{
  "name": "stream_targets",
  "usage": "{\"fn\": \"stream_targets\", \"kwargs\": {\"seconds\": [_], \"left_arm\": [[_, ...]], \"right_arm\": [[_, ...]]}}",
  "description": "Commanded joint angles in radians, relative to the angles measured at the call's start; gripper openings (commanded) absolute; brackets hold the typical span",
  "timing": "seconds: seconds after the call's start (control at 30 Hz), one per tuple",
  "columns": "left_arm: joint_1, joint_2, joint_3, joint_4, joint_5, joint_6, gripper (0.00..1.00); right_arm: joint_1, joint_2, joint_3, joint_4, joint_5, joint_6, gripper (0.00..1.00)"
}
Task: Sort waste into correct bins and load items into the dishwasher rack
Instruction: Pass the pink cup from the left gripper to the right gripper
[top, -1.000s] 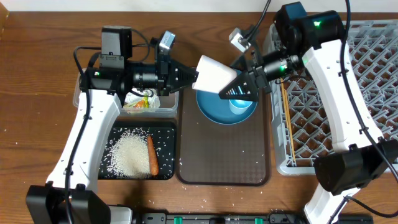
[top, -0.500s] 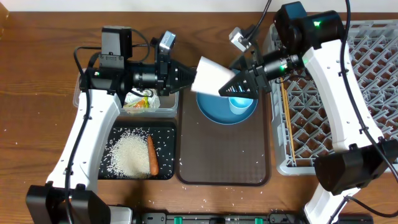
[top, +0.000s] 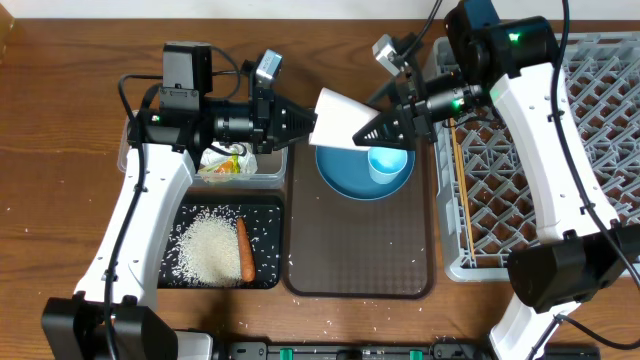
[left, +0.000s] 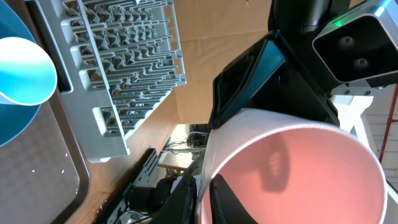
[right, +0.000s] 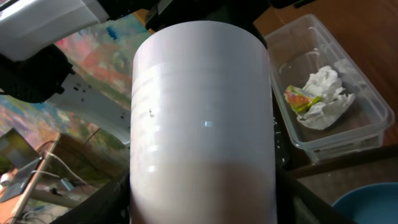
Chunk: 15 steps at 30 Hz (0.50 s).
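Observation:
The pink cup (top: 340, 117) hangs on its side above the blue plate (top: 345, 178). My left gripper (top: 308, 124) is shut on its rim, one finger inside and one outside (left: 204, 186). My right gripper (top: 375, 128) grips its body from the other end, fingers on both sides (right: 202, 199). The light-blue cup (top: 383, 163) stands on the plate. Crumpled paper with wrapper (top: 225, 163) lies in the clear tub (top: 270, 168). Rice (top: 205, 250) and the carrot piece (top: 244, 250) lie in the black tray (top: 270, 210). Chopsticks (top: 460, 190) lie in the rack (top: 560, 150). The white bowl is out of view.
The plate sits on a brown serving tray (top: 360, 250) between the bins and the rack. A few rice grains are scattered on the brown tray and on the table by the front edge.
My right gripper has closed on the pink cup and now holds its body. The cup has shifted slightly up and left. The left arm has stayed put.

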Motion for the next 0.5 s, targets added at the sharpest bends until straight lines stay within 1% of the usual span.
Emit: {"fn": "stream_targets", "kwargs": {"seconds": [0.0, 0.13, 0.47], "left_arm": [[-0.002, -0.010, 0.005, 0.000, 0.010, 0.017, 0.12], [-0.002, -0.010, 0.005, -0.003, 0.010, 0.018, 0.12], [-0.051, -0.010, 0.005, -0.003, -0.003, 0.058, 0.12]], "right_arm": [[-0.016, -0.014, -0.002, 0.012, -0.042, -0.013, 0.52], [-0.027, -0.014, -0.002, 0.032, -0.050, -0.013, 0.48], [-0.030, -0.014, -0.002, 0.068, -0.079, -0.002, 0.46]]}}
